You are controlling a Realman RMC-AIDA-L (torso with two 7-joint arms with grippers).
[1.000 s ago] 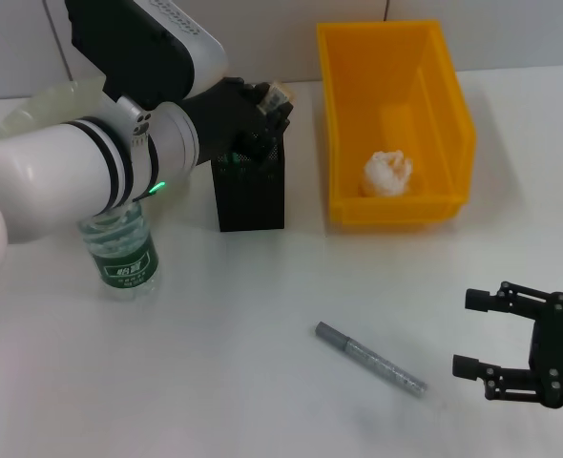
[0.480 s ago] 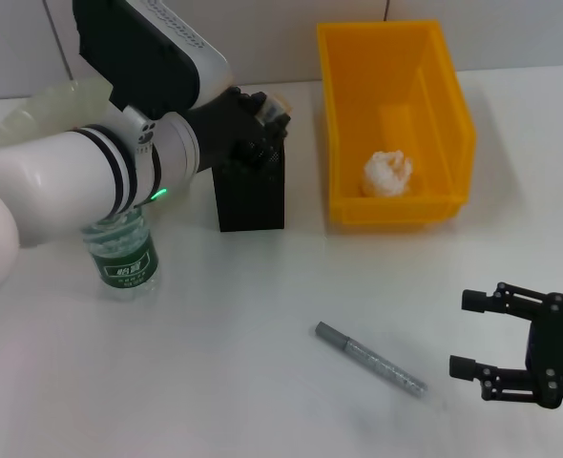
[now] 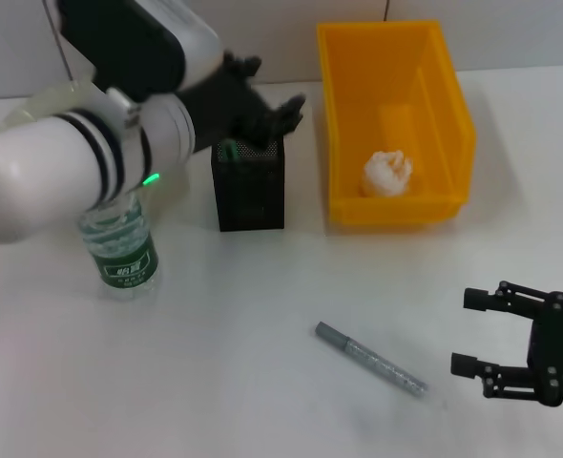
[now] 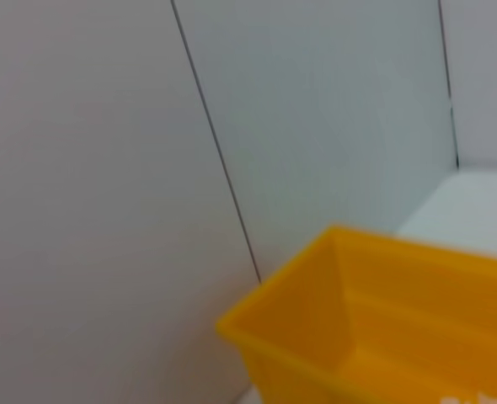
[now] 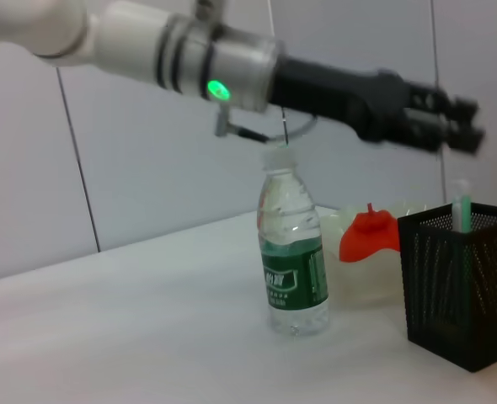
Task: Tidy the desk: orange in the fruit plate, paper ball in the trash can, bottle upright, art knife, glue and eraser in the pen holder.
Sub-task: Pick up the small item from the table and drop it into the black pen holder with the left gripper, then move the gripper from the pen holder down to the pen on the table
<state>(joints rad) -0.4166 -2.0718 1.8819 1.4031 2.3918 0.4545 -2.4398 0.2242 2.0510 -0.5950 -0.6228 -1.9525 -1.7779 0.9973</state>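
The left gripper (image 3: 262, 100) hangs with fingers spread and empty just above the pen holder (image 3: 249, 186), while the right gripper (image 3: 474, 332), fingers open, sits beside the art knife (image 3: 370, 359) on the worktop (image 3: 262, 382).

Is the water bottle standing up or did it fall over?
Standing up. The bottle rests on its base on the table, cap on top, beside the black pen holder.

Pen holder (image 3: 249, 184) at counter (image 3: 262, 382) 12 o'clock; trash can (image 3: 394, 124) at its 3 o'clock, paper ball (image 3: 387, 173) inside. Bottle (image 3: 119, 243) upright at holder's 8 o'clock. Art knife (image 3: 370, 359) lies at 5 o'clock, right hand (image 3: 487, 342) at its 3 o'clock.
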